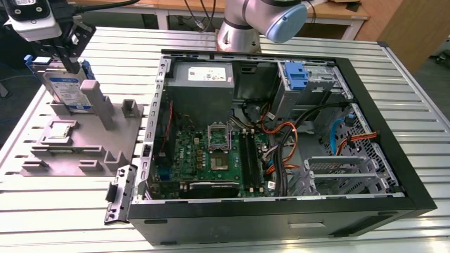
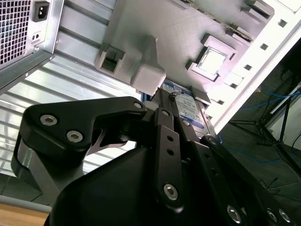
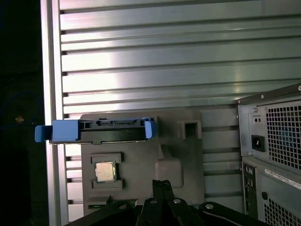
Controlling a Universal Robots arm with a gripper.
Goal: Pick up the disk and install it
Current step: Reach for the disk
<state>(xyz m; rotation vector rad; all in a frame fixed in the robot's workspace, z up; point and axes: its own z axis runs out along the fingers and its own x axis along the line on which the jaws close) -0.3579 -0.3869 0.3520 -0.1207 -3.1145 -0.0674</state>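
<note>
Status: neither the pick-up nor the installation is complete. The disk point(image 1: 65, 89) stands on edge in a slot of the grey holder point(image 1: 77, 153), at the upper left of the exterior view, outside the computer case point(image 1: 393, 105). In the first wrist view the disk point(image 3: 101, 131) shows edge-on, its blue rails at both ends, seated in the holder beside the small chip point(image 3: 105, 171). The gripper point(image 1: 72, 67) hangs over the holder at the upper left of the exterior view, its tips level with the top edge of the disk and in front of it. In the first wrist view the gripper point(image 3: 161, 182) has its two fingers lying together with nothing between them, and the disk sits apart from the tips. The second wrist view shows the gripper point(image 2: 167, 96) reaching close to the disk point(image 2: 190, 101); contact cannot be confirmed. The disk is judged not gripped and not lifted. Inside the case, the bay with the blue latch point(image 1: 296, 76), at the upper right of the exterior view, holds no drive body. Judged progress: the approach stage only; gripping, transfer and seating of the disk are all outstanding.
</note>
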